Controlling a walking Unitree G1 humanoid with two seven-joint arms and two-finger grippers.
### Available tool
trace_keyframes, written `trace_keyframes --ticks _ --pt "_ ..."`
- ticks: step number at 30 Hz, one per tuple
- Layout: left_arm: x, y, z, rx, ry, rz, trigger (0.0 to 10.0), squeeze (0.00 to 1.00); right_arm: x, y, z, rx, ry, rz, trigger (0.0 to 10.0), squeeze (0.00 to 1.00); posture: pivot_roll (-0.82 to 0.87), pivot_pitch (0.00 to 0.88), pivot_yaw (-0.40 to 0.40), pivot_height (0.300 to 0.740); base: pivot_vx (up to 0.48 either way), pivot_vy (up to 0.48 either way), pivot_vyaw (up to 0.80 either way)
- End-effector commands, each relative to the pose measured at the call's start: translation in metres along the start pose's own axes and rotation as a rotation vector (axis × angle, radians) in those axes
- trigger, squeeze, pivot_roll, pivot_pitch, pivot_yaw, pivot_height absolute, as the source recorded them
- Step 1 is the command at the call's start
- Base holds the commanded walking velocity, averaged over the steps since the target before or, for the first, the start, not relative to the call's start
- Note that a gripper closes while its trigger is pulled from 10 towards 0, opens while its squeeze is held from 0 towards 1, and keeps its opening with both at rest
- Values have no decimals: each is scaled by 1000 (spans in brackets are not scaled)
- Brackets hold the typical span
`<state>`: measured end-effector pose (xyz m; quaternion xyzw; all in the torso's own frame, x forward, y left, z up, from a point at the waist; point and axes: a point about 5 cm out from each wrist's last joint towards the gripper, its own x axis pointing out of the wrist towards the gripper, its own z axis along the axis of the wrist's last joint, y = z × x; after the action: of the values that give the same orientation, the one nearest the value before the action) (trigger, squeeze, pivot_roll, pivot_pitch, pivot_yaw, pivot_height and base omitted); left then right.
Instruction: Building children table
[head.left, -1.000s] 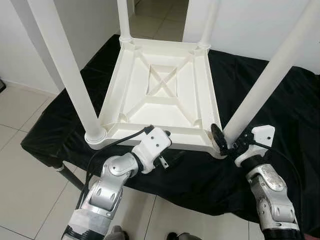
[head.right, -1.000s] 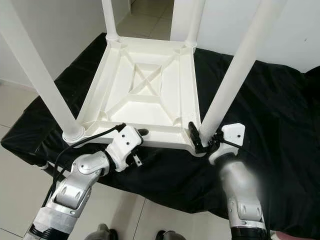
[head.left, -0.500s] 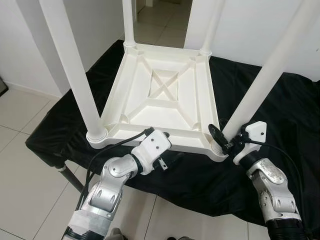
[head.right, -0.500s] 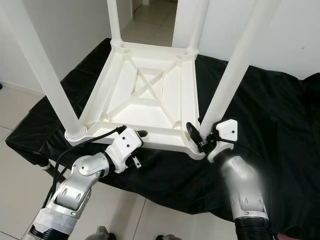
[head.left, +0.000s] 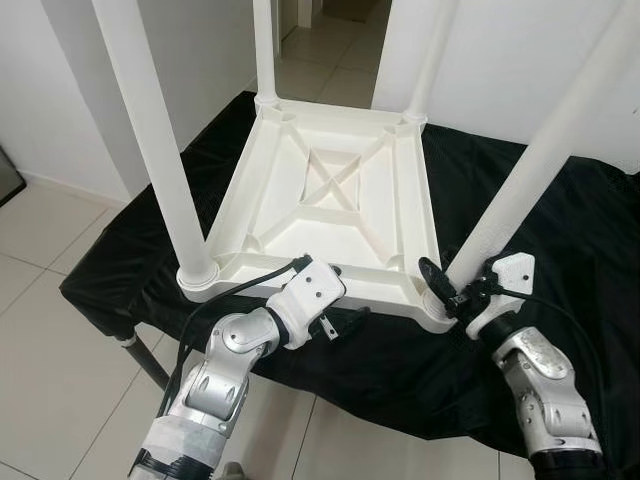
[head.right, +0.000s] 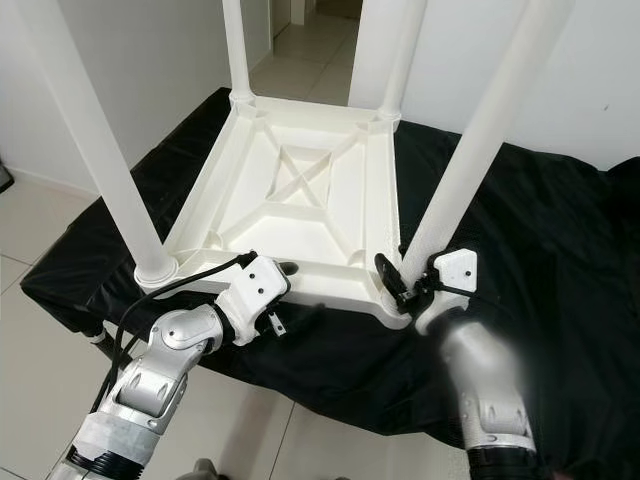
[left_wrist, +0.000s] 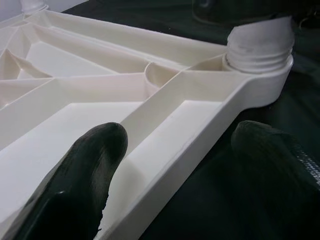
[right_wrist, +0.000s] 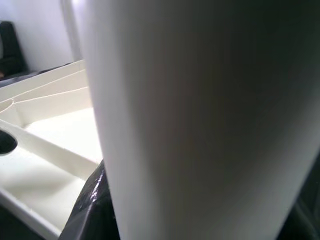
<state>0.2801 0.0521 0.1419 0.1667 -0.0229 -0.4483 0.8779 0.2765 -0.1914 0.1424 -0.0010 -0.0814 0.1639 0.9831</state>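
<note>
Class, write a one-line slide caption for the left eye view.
Upturned white table on black cloth: left gripper straddles its near rim, right gripper holds a leg.

The table (head.left: 330, 200) is white plastic and lies upside down on a black cloth, its ribbed underside facing up (a square recess with crossed ribs sits at the centre). Four round white legs (head.left: 150, 130) stand upright, one in each corner socket. The near right leg (head.left: 530, 170) leans slightly outward; its threaded base (left_wrist: 257, 50) is seated in the corner socket.
</note>
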Motion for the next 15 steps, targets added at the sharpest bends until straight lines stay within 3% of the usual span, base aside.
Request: trace_keyframes --ticks 1,6,9,15 --pt "1 7 -4 -1 18 160 10000 0 0 1 0 11 -2 -86 10000 0 46 18 -52 740 0 0 0" --pt "1 5 -4 -10 14 163 10000 0 1 8 -3 38 1 -204 10000 0 42 9 -55 740 0 0 0" --pt "3 4 -5 -15 12 166 10000 0 0 11 -11 44 26 -382 10000 0 44 3 -61 740 0 0 0" --pt "4 7 -4 -15 8 181 10000 0 -5 9 -18 54 72 -580 10000 0 51 6 -67 740 0 0 0"
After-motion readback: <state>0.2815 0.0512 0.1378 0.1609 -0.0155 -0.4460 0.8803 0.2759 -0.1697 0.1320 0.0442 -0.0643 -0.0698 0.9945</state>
